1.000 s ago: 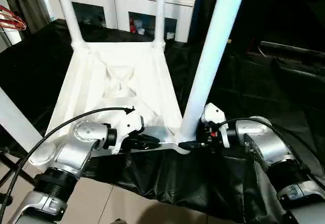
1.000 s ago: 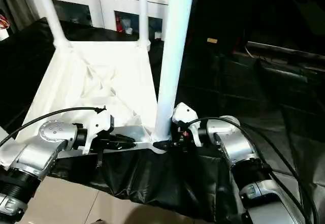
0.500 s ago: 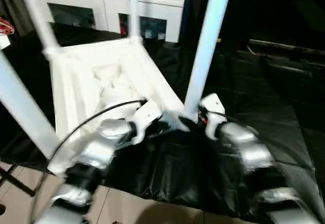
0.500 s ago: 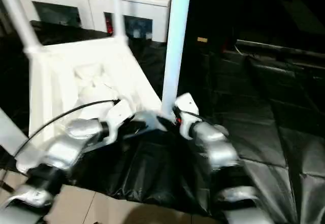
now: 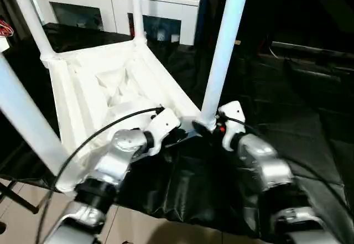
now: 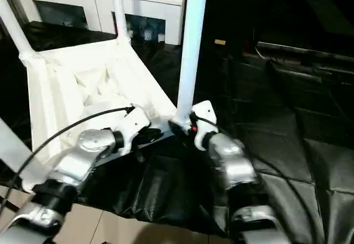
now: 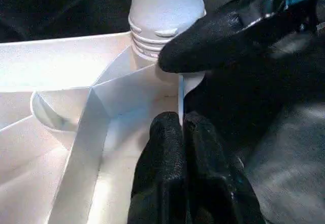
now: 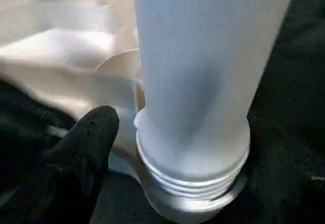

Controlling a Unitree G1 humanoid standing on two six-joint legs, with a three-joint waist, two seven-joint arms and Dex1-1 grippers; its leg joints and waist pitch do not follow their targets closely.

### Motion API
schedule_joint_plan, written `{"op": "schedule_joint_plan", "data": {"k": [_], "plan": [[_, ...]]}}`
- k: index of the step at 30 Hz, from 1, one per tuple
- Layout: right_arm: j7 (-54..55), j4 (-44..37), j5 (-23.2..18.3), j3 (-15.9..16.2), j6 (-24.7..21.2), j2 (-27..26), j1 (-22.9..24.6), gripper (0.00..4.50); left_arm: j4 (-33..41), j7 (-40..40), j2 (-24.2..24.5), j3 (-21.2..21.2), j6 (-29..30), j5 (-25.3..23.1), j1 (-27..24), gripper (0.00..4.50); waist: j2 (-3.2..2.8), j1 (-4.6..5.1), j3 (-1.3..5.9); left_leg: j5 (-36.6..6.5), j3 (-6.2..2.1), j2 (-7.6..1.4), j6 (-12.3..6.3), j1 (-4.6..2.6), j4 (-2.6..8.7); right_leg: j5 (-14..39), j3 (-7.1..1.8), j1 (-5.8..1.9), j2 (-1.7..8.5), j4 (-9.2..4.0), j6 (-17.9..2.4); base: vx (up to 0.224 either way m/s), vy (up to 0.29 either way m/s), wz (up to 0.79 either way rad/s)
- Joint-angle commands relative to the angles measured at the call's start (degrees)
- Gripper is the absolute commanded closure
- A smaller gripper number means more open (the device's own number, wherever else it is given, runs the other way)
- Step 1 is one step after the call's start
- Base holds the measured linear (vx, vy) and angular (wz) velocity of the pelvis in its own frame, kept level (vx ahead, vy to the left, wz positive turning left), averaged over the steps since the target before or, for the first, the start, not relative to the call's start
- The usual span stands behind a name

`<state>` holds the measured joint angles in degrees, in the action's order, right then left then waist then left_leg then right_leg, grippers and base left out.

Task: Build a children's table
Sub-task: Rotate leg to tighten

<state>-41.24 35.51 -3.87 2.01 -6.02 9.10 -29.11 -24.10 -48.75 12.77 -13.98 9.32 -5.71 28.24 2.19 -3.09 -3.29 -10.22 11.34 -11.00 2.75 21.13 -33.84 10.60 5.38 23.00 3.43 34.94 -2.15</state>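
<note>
Screwing the near leg (image 5: 221,56) into the corner socket of the upturned tabletop (image 5: 105,89) on the black sheet. Left gripper (image 7: 180,127) clenched on the edge; right gripper (image 5: 207,129) opening. Keep leg upright, threads still showing.

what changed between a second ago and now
The upside-down tabletop has swung round on the black cloth, its far legs now further left in the head views, though the camera shifted too. The right gripper has opened wider beside the near leg, at its threaded base. The left gripper stays shut on the tabletop's thin edge beside that corner socket. All four legs remain upright.
</note>
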Motion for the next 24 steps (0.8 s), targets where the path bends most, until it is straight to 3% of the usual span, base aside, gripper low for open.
{"op": "schedule_joint_plan", "data": {"k": [1,4,5,11,12,24], "plan": [[-6.76,-2.75,-0.58,3.87,0.57,1.27,-0.46,0.22,3.52,-4.30,-0.55,-2.03,-3.09,3.20,0.11,4.50,0.02,-0.25,3.45,-10.37,-1.50,-2.93,-3.20,-0.75,3.56,13.91,-3.79,-3.05,5.55,-4.89,-9.40,0.000,0.000,0.00],[-14.99,-3.00,-0.25,5.40,1.16,6.51,-0.67,0.22,5.03,-11.34,2.79,-2.59,-4.81,5.19,-1.28,4.50,-0.17,-0.59,3.40,-10.94,-1.41,-3.02,-3.47,-0.88,3.55,14.22,-3.85,-2.88,5.49,-4.89,-9.48,0.000,0.000,0.00],[-15.80,-2.70,-0.21,5.33,1.27,6.95,-0.87,0.22,5.19,-12.35,3.22,-2.71,-5.07,5.50,-1.49,4.50,-0.27,-0.69,3.31,-11.52,-1.35,-3.08,-3.30,-1.09,3.58,14.74,-3.91,-2.61,5.45,-5.03,-9.60,0.000,0.000,0.00],[-24.62,-2.58,-0.97,7.24,1.78,10.77,-1.62,0.22,5.55,-17.42,6.05,-2.31,-5.35,7.55,-2.21,4.50,-0.10,-0.96,3.28,-11.60,-1.45,-3.22,-2.79,-0.95,3.67,15.45,-3.86,-2.79,5.51,-4.84,-9.65,0.000,0.000,0.00],[-25.34,-2.65,-1.10,7.43,1.75,11.11,-1.68,0.37,5.50,-17.97,6.46,-2.27,-5.67,7.63,-2.25,4.50,0.19,-1.04,3.29,-11.51,-1.35,-3.15,-2.94,-0.95,3.60,15.50,-3.86,-2.77,5.47,-4.87,-9.60,0.000,0.000,0.00],[-32.27,-3.30,-3.21,8.50,0.90,12.56,-2.07,1.33,5.70,-23.64,9.41,-1.96,-5.04,10.42,-2.30,4.50,0.10,-1.78,3.39,-10.69,-1.33,-3.26,-2.72,-1.00,3.62,15.16,-3.80,-2.76,5.46,-4.57,-9.73,0.000,0.000,0.00]]}}
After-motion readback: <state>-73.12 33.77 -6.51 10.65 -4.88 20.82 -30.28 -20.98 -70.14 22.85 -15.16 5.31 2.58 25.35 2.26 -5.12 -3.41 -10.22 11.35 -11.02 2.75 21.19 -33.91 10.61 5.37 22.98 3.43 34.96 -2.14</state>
